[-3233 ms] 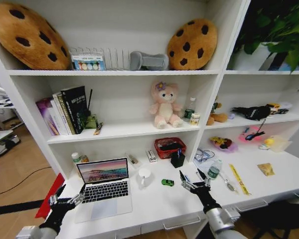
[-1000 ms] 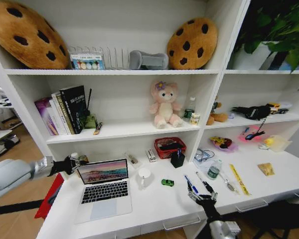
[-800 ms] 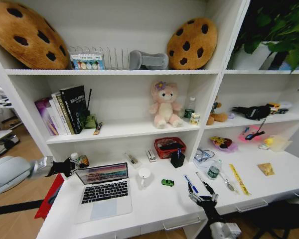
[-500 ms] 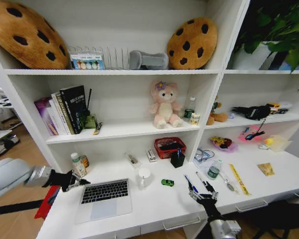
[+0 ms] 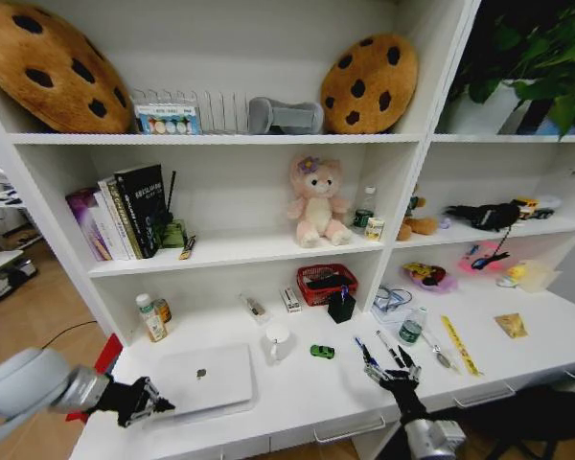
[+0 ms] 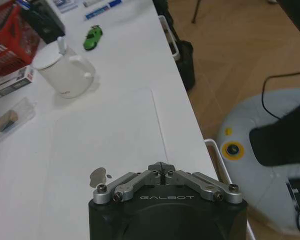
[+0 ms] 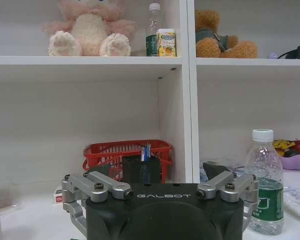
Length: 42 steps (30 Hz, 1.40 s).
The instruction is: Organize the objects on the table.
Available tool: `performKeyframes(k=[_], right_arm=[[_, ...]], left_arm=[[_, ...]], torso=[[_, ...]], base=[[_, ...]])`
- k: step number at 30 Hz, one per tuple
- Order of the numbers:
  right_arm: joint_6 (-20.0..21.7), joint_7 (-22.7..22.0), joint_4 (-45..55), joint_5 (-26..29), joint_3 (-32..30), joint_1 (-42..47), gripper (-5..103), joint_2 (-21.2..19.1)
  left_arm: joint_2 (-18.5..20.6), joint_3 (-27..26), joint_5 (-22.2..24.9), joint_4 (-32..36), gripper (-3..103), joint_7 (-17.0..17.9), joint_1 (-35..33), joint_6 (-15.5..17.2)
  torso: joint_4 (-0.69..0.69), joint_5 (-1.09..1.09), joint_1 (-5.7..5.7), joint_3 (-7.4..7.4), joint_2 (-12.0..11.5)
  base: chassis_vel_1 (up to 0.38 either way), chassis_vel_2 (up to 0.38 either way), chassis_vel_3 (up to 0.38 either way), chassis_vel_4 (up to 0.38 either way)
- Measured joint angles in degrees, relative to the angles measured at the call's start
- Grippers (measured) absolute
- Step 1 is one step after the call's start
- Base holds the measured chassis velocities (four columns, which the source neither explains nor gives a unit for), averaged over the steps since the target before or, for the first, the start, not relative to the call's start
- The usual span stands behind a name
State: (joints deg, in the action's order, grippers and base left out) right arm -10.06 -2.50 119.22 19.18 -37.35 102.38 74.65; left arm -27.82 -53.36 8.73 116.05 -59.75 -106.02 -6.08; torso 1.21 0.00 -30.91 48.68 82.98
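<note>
White worktop carries your laptop, lid down, near its front left corner. Your left gripper sits at that corner, jaws pressed together. Your right gripper is at the front edge, jaws spread.

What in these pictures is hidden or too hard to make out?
- Laptop, head view: shut lid hides screen and keys.
- Red basket, right wrist view: black holder in front hides its contents.
- Right gripper, head view: fingers too small to tell whether they touch the pens.
- Books, head view: spine titles too small to read.
- Left gripper, head view: its own body hides part of the table.
</note>
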Motion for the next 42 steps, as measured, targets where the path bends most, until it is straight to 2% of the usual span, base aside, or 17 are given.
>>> performKeyframes(k=[9,10,11,12,14,15,17,18,20,26,30,32,34,36,37,40,42], right_arm=[[1.8,-1.4,2.4,1.2,0.3,0.3,100,-1.3],[1.8,-1.4,2.4,1.2,0.3,0.3,100,-1.3],[2.0,-1.6,2.9,1.6,0.1,0.5,100,-1.7],[2.0,-1.6,2.9,1.6,0.1,0.5,100,-1.7],[2.4,-2.2,3.6,2.2,-0.1,0.8,100,-2.1],[2.4,-2.2,3.6,2.2,-0.1,0.8,100,-2.1],[3.1,-2.8,4.3,2.3,-0.2,1.1,100,-2.1],[3.1,-2.8,4.3,2.3,-0.2,1.1,100,-2.1],[3.4,-3.1,4.8,2.3,-0.2,1.4,100,-2.1],[4.5,-3.5,6.2,2.1,0.7,1.9,100,-2.6],[8.1,-5.3,7.4,0.9,0.8,2.9,100,-2.7],[8.7,-5.5,7.9,0.1,0.6,3.5,100,-2.7],[8.5,-4.8,9.0,0.0,0.4,4.3,100,-3.1],[8.4,-4.3,9.1,0.1,0.4,4.4,100,-3.2],[8.4,-3.4,9.2,0.4,0.5,4.6,100,-3.6],[8.4,-1.3,9.1,1.0,0.8,4.7,100,-4.7],[8.4,0.3,9.0,1.3,0.8,4.7,100,-5.5]], left_arm=[[-19.8,-5.4,10.7,-0.7,0,13.8,-3.8,0.8],[-19.8,-5.4,10.7,-0.7,0,13.8,-3.8,0.8],[-24.5,-6.1,13.5,-0.2,0,19.2,-4.5,0.8],[-24.5,-6.1,13.5,-0.2,0,19.2,-4.5,0.8],[-31.0,-6.9,16.0,1.3,0,28.9,-4.8,1.5],[-31.0,-6.9,16.0,1.3,0,28.9,-4.8,1.5],[-36.1,-7.1,18.0,3.5,0,40.5,-4.6,4.6],[-36.1,-7.1,18.0,3.5,0,40.5,-4.6,4.6],[-42.4,-7.6,22.8,7.0,1,51.2,-4.3,8.6],[-51.8,-10.7,25.0,13.4,23,53.7,-5.2,10.6],[-53.4,-12.8,24.7,13.9,33,51.4,-6.1,10.7],[-53.9,-13.9,24.3,13.9,44,49.4,-6.7,10.6],[-54.6,-14.1,22.9,15.2,66,44.5,-7.6,8.8],[-54.9,-13.8,22.6,15.7,66,44.5,-7.4,8.7],[-55.1,-13.1,22.4,16.5,77,45.2,-7.2,8.9],[-55.1,-12.1,22.2,17.5,88,46.5,-6.8,9.5],[-55.0,-11.6,22.0,17.9,88,47.1,-6.4,9.9]], torso=[[-0.01,0.01,0.0,0.0,0.0],[-0.01,0.01,0.0,0.0,0.0],[-0.01,0.0,0.01,0.0,0.0],[-0.01,0.0,0.01,0.0,0.0],[0.0,0.01,0.01,0.0,0.0],[0.0,0.01,0.01,0.0,0.0],[0.02,0.02,0.0,0.0,0.0],[0.02,0.02,0.0,0.0,0.0],[0.02,0.01,0.0,0.0,0.0],[0.01,0.03,0.0,0.0,0.0],[0.01,0.02,0.0,0.0,0.0],[0.02,0.01,0.0,0.0,0.0],[0.01,0.01,0.01,0.0,0.0],[0.01,0.01,0.0,0.0,0.0],[0.02,0.01,0.0,0.0,0.0],[0.01,0.01,0.0,0.0,0.0],[0.02,0.01,0.0,0.0,0.0]], base=[[0.0,0.0,0.0,0.0],[0.0,0.0,0.0,0.0],[0.0,0.0,0.0,0.0],[0.0,0.0,0.0,0.0],[0.0,0.0,0.0,0.0],[0.0,0.0,0.0,0.0],[0.0,0.0,0.0,0.0],[0.0,0.0,0.0,0.0],[0.0,0.0,0.0,0.0],[0.0,0.0,0.0,0.0],[0.0,0.0,0.0,0.0],[0.0,0.0,0.0,0.0],[0.0,0.0,0.0,0.0],[0.0,0.0,0.0,0.0],[0.0,0.0,0.0,0.0],[0.0,0.0,0.0,0.0],[0.0,0.0,0.0,0.0]])
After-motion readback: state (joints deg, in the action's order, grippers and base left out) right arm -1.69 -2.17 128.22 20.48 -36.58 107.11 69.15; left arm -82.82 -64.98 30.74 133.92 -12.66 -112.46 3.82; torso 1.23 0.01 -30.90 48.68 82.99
